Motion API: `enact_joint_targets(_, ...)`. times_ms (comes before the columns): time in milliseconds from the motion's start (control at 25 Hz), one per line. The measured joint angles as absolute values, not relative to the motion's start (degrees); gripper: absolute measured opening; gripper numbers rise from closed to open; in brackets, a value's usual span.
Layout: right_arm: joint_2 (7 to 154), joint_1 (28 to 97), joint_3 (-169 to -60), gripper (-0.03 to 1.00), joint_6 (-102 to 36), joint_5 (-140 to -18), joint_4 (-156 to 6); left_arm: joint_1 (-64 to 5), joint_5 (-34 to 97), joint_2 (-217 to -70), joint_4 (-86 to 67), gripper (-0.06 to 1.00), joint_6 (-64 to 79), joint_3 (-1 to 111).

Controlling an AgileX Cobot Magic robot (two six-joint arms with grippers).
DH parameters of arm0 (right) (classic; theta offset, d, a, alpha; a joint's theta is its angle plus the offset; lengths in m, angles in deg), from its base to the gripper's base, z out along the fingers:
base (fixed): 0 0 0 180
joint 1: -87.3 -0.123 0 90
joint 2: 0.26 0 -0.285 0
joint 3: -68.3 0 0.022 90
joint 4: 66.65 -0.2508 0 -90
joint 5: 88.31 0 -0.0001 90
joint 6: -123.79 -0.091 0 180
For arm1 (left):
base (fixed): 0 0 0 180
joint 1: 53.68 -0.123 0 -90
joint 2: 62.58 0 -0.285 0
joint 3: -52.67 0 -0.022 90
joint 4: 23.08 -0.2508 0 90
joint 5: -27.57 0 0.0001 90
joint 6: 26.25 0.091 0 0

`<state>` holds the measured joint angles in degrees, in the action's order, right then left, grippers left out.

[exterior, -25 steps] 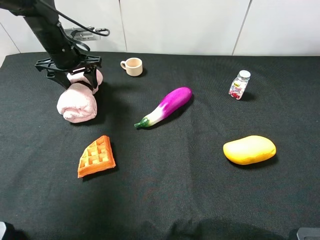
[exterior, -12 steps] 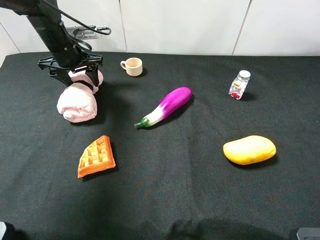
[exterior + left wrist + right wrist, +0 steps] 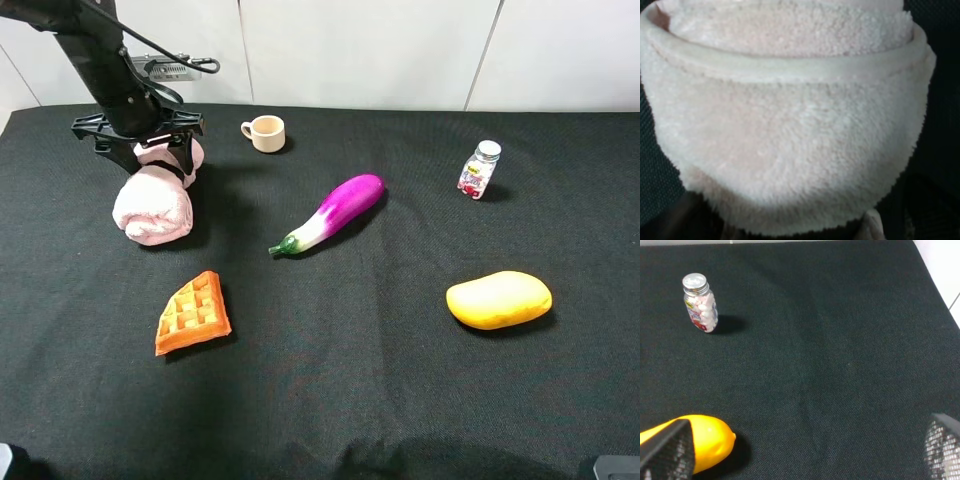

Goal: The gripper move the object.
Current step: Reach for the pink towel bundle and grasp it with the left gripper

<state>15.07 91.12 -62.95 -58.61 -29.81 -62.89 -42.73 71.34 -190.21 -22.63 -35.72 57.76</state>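
The left gripper (image 3: 153,168) stands over the towel (image 3: 152,208) at the far left of the black cloth (image 3: 350,400) that covers the table. Its prongs are spread wide, one on each side of the towel's middle. A dark band lies in the dent between the towel's two lobes. The gripper is released, not clenched: the towel lies on the cloth, its larger lobe toward the near side and its smaller lobe under the gripper's crossbar. The black arm rises from the gripper up and to the far left, with cables along it. In the left wrist view the pale pink towel (image 3: 790,125) fills nearly the whole picture, and a folded hem runs across its fluffy surface.

A small beige cup (image 3: 265,132) stands just right of the gripper, near the far edge. A purple eggplant (image 3: 335,210) lies tilted in the middle of the cloth, and an orange waffle (image 3: 192,313) lies on the near side of the towel, apart from it. At the far right stands a small bottle (image 3: 477,171) with a silver cap. Nearer, a yellow mango (image 3: 498,299) lies on its side.

The right gripper (image 3: 802,450) hangs above the cloth at the right side. Its two meshed fingertips are far apart, with the mango's tip and bare cloth showing between them.
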Motion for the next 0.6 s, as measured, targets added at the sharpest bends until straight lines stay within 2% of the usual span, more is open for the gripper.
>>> enact_joint_targets(600, 15.1, 91.1, -62.9, 0.69, -58.6, -29.8, -62.9, -42.6, 71.4, -193.4, -23.1, 0.76, -35.8, 57.8)
